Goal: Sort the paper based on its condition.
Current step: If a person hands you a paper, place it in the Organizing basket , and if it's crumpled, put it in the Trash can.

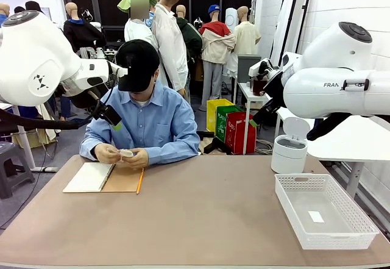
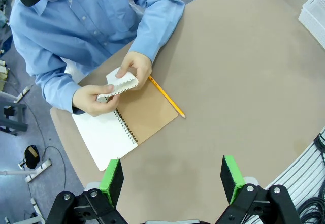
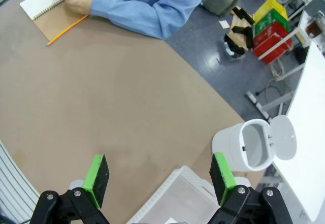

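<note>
The thin white paper sheet (image 2: 121,84) is gripped in the person's hands (image 2: 94,99) at the table's far left edge, above the open tan spiral notebook (image 2: 147,115). The left gripper (image 2: 171,177) and right gripper (image 3: 158,172) are held high, fingers spread, nothing between them. Waiting is judged best — the sheet should be released and its condition read before any descent. The brown table (image 1: 195,220) is matte; a white mesh basket (image 1: 286,197) sits at its near right corner — a cluttered workshop lies beyond.

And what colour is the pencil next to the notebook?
The pencil is yellow-orange, clearest in the left wrist view.
</note>
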